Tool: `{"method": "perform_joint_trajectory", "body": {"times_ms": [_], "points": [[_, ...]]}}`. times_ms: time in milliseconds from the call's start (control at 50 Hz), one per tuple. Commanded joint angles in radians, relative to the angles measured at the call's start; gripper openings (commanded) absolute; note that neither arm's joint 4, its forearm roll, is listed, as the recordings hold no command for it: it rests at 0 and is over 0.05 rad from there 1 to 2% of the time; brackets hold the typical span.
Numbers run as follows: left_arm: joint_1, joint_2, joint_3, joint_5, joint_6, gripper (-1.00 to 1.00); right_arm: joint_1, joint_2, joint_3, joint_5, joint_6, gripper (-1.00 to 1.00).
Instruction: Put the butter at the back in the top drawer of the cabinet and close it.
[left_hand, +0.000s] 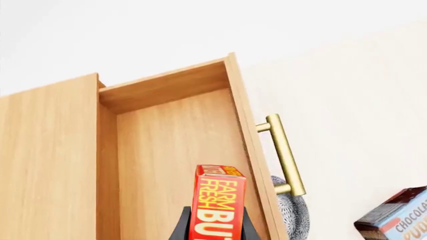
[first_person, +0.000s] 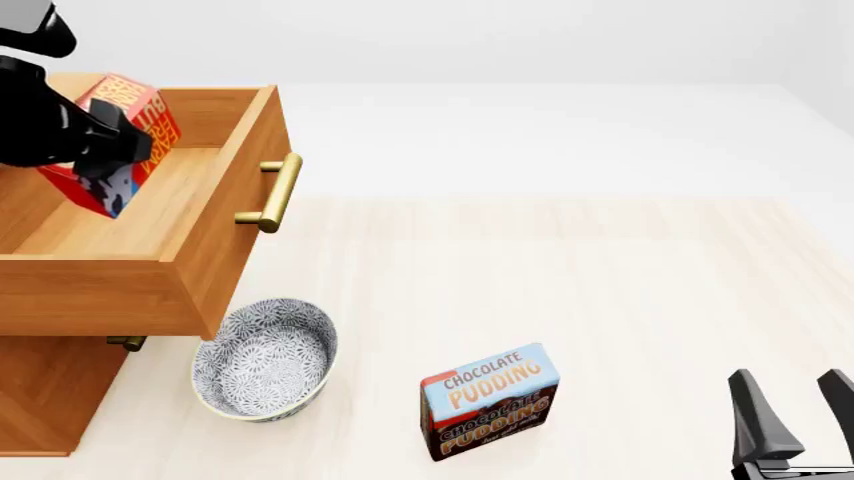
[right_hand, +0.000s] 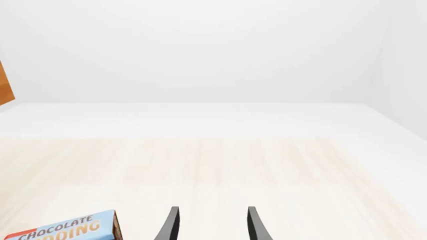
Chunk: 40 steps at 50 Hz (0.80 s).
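Note:
The red-and-orange butter (first_person: 127, 140) box is held over the pulled-out top drawer (first_person: 200, 190) of the wooden cabinet (first_person: 54, 390), with my left gripper (first_person: 114, 150) shut on it. In the left wrist view the butter (left_hand: 218, 202) stands between my black fingers (left_hand: 181, 227), above the drawer's (left_hand: 173, 150) bare wooden floor, beside the brass handle (left_hand: 283, 155). My right gripper (first_person: 790, 415) stands open near the table's front right, holding nothing; its fingers (right_hand: 168, 225) show over the tabletop.
A patterned bowl (first_person: 263, 360) sits on the table just below the open drawer's front corner. The blue-and-brown Chocolate Pudding box (first_person: 489, 398) stands at front centre, also seen as pudding box (right_hand: 63, 230) and pudding box (left_hand: 397, 217).

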Motion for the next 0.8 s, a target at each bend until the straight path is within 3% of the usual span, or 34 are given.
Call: {"method": "perform_joint_trajectory", "body": {"times_ms": [20,800], "points": [[0.023,0.008,0.015,-0.030,0.015,-1.00,0.000,0.000,0.000,0.000,0.000,1.00],[0.027,0.114,0.020,-0.059,-0.057,-1.00,0.000,0.000,0.000,0.000,0.000,1.00]]}}
